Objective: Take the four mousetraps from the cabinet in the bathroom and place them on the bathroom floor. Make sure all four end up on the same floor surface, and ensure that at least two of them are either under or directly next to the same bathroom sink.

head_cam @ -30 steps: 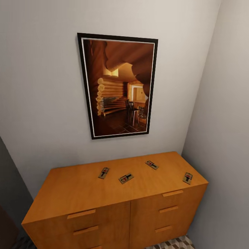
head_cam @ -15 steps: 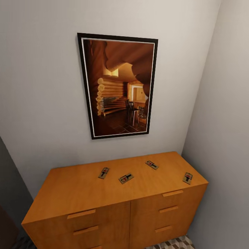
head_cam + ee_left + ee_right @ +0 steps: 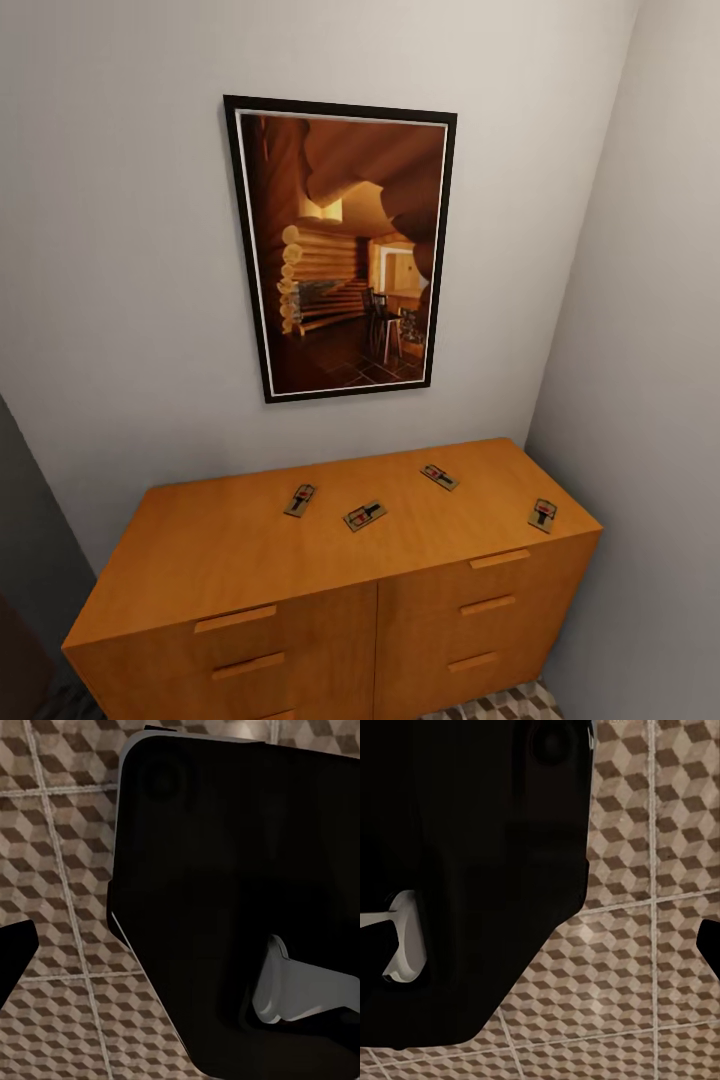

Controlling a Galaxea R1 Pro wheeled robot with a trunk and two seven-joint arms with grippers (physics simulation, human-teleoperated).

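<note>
No readable brand, label or writing on anything in view; the mousetraps carry small red and black marks, too small to read

Head view: the cabinet (image 3: 330,590) stands against a pale wall (image 3: 120,250), its right end close to a side wall (image 3: 640,350) in the corner. All four mousetraps lie flat on the cabinet top, well apart from each other:
- left mousetrap (image 3: 300,500), towards the back, left of centre
- centre mousetrap (image 3: 365,516), just right of it and slightly nearer the front
- rear mousetrap (image 3: 439,477), nearest the back wall
- right mousetrap (image 3: 542,515), near the right front corner, closest to the top's edge

The left part of the cabinet top is bare wood. Drawer fronts with slim bar handles (image 3: 235,619) face the camera. A framed picture (image 3: 345,250) of a log-cabin interior hangs on the wall above. A small patch of bathroom floor (image 3: 500,705) shows below the cabinet's right front.

Left wrist view: dark robot body (image 3: 232,900) with a pale grey part (image 3: 296,986), over cube-pattern bathroom floor (image 3: 60,870). Jaw state of the left gripper: cannot tell.

Right wrist view: dark robot body (image 3: 472,870) over the same tiles (image 3: 645,945). Jaw state of the right gripper: cannot tell
</note>
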